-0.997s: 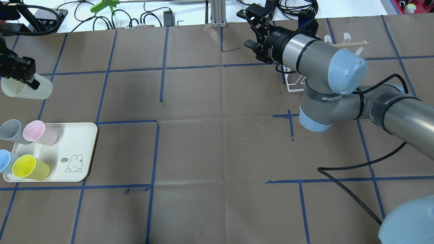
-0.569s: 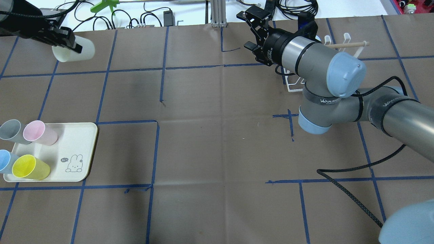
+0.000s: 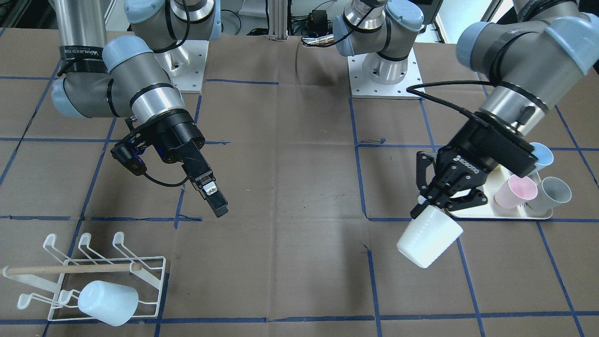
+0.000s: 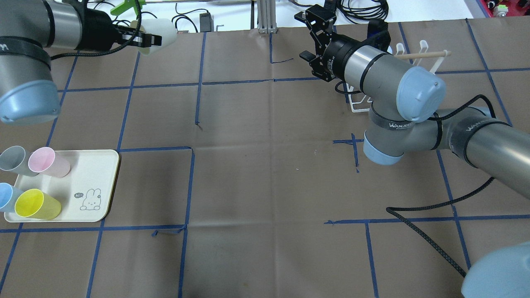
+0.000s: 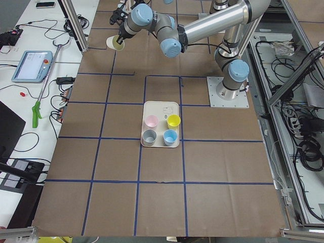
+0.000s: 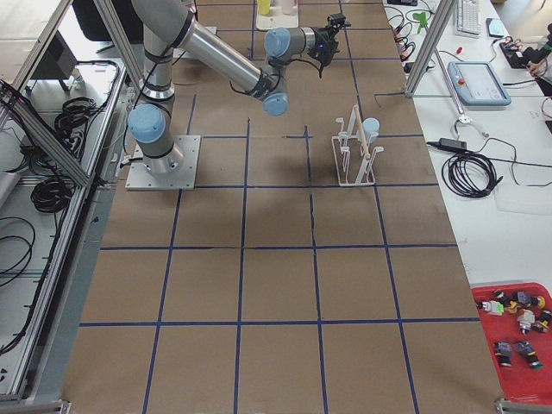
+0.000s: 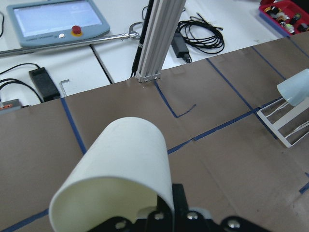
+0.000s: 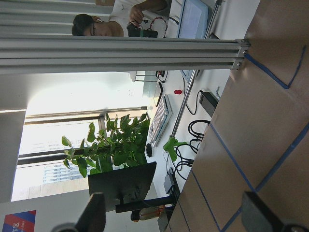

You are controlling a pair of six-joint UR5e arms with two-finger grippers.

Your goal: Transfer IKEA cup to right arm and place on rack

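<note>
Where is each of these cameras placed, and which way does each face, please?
Front-facing: across the table, facing the robot; both arms, left tool holding white cup.
Overhead: behind the robot, looking forward-down; both arms.
Exterior left: table's end; left arm near.
Exterior right: opposite end; right arm near, rack.
Left wrist: past its cup toward the rack.
Right wrist: tipped sideways, off-table; open right tool.
Shared: cup, front-facing and left wrist.

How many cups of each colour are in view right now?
white or near-white cups: 2, held cup, rack cup
pink cup: 1
grey cup: 1
blue cup: 1
yellow cup: 1
total: 6 cups
</note>
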